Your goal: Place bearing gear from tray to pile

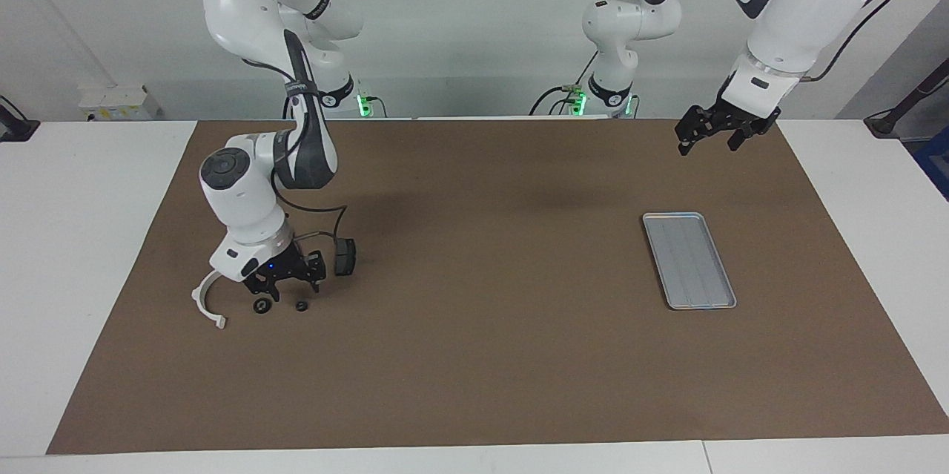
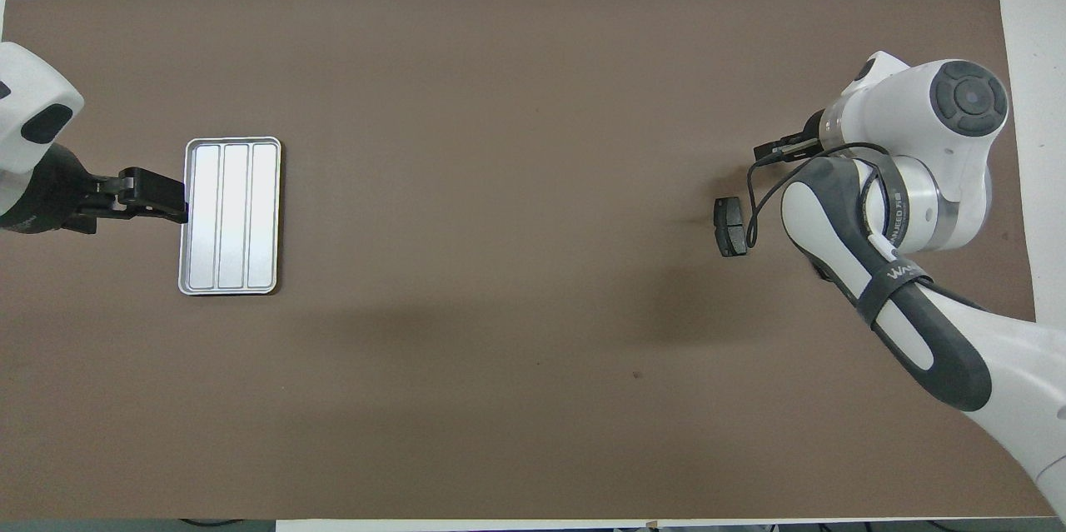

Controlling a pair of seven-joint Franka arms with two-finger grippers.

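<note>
Accordingly, the left gripper [image 1: 708,144] waits open, clear of the empty tray [image 1: 689,260], while the right gripper [image 1: 293,288] hovers open and empty so the bearing gear [image 1: 301,305] rests free in the pile, near the brake pad [image 1: 343,257].

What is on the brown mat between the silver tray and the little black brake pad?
Nothing. Both views show only bare brown mat between the tray and the brake pad.
</note>
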